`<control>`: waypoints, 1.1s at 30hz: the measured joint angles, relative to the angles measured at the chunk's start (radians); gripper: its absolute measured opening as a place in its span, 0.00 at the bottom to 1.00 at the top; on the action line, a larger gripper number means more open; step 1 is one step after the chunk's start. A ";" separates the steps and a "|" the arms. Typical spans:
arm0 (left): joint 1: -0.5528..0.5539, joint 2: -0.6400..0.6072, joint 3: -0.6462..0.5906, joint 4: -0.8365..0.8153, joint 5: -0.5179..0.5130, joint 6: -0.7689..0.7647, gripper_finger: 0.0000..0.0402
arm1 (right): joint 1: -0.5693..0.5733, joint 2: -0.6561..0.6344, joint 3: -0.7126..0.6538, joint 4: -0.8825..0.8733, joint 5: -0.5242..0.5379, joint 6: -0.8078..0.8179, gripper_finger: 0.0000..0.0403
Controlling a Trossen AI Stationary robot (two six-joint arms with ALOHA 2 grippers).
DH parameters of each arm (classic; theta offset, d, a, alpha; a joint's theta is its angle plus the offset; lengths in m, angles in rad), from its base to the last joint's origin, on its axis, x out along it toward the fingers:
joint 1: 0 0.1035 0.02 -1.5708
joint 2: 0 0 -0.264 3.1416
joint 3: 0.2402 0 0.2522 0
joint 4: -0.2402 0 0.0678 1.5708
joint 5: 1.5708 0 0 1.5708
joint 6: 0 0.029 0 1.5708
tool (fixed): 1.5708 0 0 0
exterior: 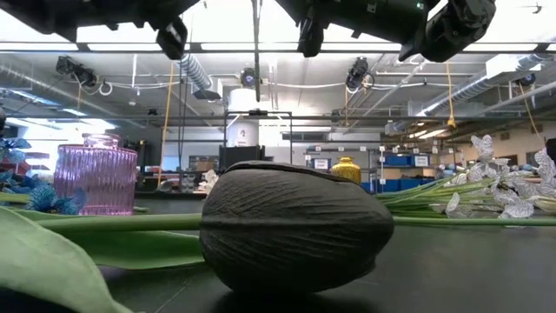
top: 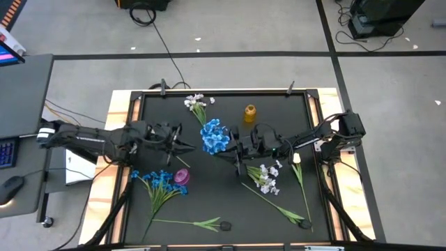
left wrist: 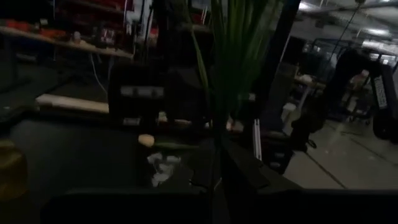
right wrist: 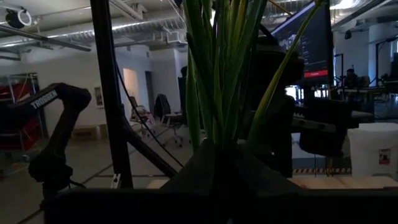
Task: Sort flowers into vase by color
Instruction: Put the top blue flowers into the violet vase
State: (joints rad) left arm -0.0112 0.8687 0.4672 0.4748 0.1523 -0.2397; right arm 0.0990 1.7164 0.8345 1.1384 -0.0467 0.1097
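Observation:
A bunch of blue flowers is held up over the middle of the table between both arms, blossoms on top. My left gripper reaches toward it from the left and my right gripper from the right. Only my right gripper looks shut on its green stems. A second blue bunch lies flat beside the purple vase. White sprays lie at the far edge and right of centre. A white tulip lies on the right. A yellow vase stands far of centre. My left gripper comes level from the table's left. The bunch's stems rise beyond the dark peak of its fingers, which do not hold them. My right gripper pinches the bundle of stems between its two fingers, coming level from the table's right and lying across them. The stems fan upright above the fingers, and the bunch is lifted clear of the table.
A dark tulip bud on a long stem with a leaf lies near the table's near edge. Wooden rails border the black table. A desk with a keyboard stands off to the left.

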 joint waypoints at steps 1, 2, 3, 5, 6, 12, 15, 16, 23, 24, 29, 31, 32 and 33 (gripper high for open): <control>0.000 0.016 0.001 0.039 0.000 0.000 0.09 | 0.000 0.000 0.000 -0.006 -0.002 0.000 0.08; 0.000 0.029 0.001 0.066 0.000 0.001 0.09 | 0.000 0.000 0.000 -0.014 -0.004 0.000 0.08; 0.001 0.040 0.001 0.093 0.000 0.000 0.09 | 0.000 0.000 0.000 -0.024 -0.006 0.000 0.08; 0.001 0.059 0.001 0.130 0.000 0.000 0.09 | 0.000 0.000 0.000 -0.046 -0.007 0.000 0.08; 0.001 0.065 0.001 0.135 0.000 0.007 0.09 | 0.000 0.000 0.000 -0.054 -0.007 0.000 0.08; 0.000 0.104 0.001 0.146 0.014 0.108 0.10 | 0.000 0.000 0.000 -0.082 -0.007 -0.007 0.08; -0.005 0.120 0.001 0.160 0.011 0.124 0.18 | 0.000 0.000 0.000 -0.081 -0.007 -0.011 0.08; -0.008 0.125 0.003 0.167 0.005 0.125 0.21 | 0.000 0.000 0.000 -0.081 -0.007 -0.014 0.08; -0.049 0.211 0.085 0.169 -0.011 0.158 0.54 | -0.006 0.000 0.000 -0.078 0.018 -0.043 0.08; -0.051 0.228 0.098 0.168 -0.014 0.159 0.58 | -0.008 0.000 0.000 -0.078 0.020 -0.043 0.08; -0.052 0.303 0.144 0.158 -0.027 0.184 0.68 | -0.010 0.000 0.000 -0.078 0.023 -0.049 0.08; -0.052 0.322 0.154 0.158 -0.046 0.184 0.69 | -0.010 0.000 0.000 -0.078 0.023 -0.050 0.08; -0.052 0.331 0.161 0.158 -0.056 0.184 0.69 | -0.010 0.000 0.000 -0.078 0.023 -0.050 0.08; -0.052 0.341 0.169 0.158 -0.063 0.184 0.69 | -0.010 0.000 0.000 -0.078 0.023 -0.051 0.08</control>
State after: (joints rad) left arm -0.0631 1.2095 0.6358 0.6331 0.0890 -0.0555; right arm 0.0895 1.7164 0.8345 1.0605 -0.0236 0.0588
